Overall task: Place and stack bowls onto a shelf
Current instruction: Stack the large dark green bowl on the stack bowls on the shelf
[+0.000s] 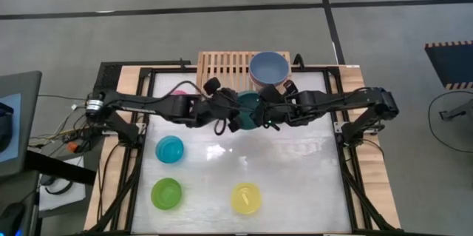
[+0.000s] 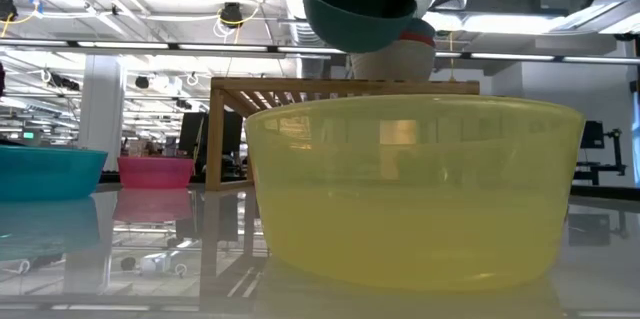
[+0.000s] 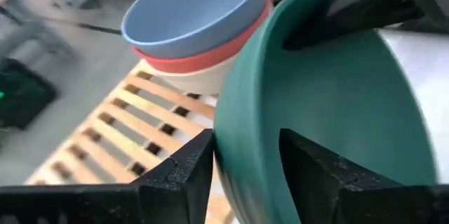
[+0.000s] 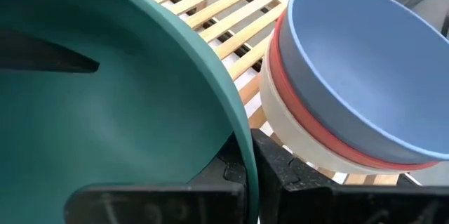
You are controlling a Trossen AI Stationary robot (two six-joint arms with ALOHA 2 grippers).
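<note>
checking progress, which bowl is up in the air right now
The teal bowl, gripped at its rim by the right gripper. The others rest on the table or stacked on the shelf.

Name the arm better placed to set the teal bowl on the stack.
Right, narrowly. Both claws, left and right, are at the teal bowl's rim, but the blue-topped stack on the shelf sits toward the right arm's side.
</note>
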